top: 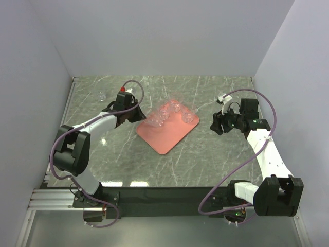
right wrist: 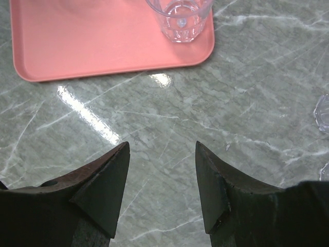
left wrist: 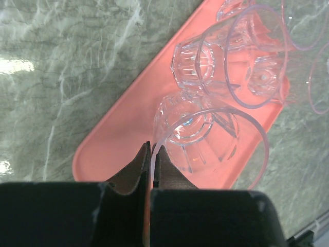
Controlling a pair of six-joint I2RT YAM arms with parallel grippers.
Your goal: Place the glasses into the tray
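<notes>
My left gripper (left wrist: 152, 149) is pinched tight on the rim of 1 glass (left wrist: 198, 134), at the lower centre of the wrist frame over the tray (left wrist: 118, 139). I'd seat it flat, then release gently. My right gripper (right wrist: 162, 154) hangs part-open and empty.

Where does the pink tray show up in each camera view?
Top external: tray at the centre.
Left wrist: tray runs diagonally, lower left to upper right.
Right wrist: tray at upper left, cut by the top edge.
Shared landmark: clear glasses on the tray.
</notes>
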